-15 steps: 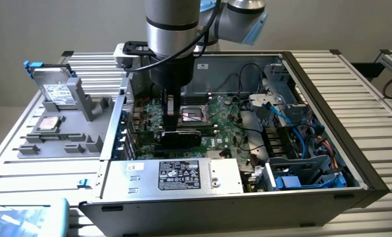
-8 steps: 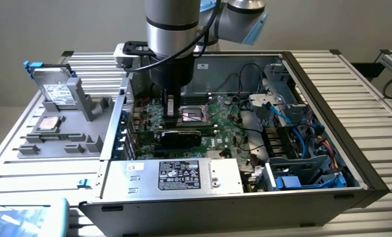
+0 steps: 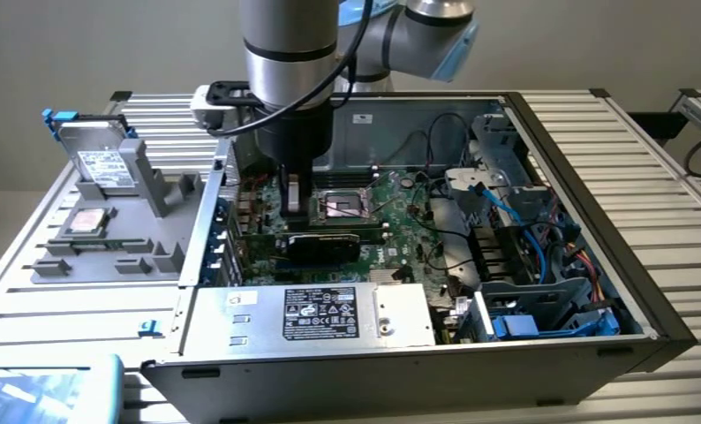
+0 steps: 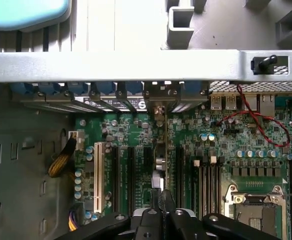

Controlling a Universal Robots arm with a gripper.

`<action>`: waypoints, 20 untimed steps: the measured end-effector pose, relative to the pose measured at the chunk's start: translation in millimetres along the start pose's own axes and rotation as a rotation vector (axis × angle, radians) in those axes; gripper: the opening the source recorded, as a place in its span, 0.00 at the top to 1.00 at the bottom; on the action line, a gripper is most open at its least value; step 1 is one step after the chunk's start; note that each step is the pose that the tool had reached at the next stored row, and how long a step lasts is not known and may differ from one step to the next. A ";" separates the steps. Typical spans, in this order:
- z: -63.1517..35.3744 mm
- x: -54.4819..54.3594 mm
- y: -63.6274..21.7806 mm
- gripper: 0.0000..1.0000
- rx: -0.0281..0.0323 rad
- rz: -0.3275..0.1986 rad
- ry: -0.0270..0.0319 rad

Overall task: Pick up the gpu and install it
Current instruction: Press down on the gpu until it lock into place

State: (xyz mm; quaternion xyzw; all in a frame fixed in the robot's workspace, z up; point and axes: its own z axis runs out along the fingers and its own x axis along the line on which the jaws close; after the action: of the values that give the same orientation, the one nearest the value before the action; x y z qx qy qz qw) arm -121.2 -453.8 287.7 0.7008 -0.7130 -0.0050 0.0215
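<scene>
The gripper (image 4: 162, 210) is pressed together on the top edge of the gpu (image 3: 318, 245) — the card stands upright on the motherboard (image 3: 403, 243) inside the open computer case (image 3: 586, 177), just beside the processor socket (image 3: 341, 208), its bracket end toward the case's slotted rear wall.

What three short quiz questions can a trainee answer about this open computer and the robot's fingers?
1. True or false: the fingers are wide open.
2. Where does the graphics card stand? A) on the slatted table B) on the green board inside the case C) on the power supply
3. What stands upright in the grey tray beside the case?
Key: 1 false, they are shut on the card's edge; 2 B; 3 a hard drive.
</scene>
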 end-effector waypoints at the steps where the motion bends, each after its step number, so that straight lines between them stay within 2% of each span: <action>1: 1.1 -0.6 1.4 0.88 0.0019 0.000 0.0000; 7: 8.6 -4.2 5.2 0.88 0.0090 0.004 0.0004; 11: 13.0 -5.4 6.9 0.88 0.0165 0.007 0.0017; 20: 22.8 -6.4 7.4 0.88 0.0220 0.008 0.0054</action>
State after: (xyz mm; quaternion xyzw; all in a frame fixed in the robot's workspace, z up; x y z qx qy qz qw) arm -129.4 -447.8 265.0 0.6981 -0.7158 0.0048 0.0157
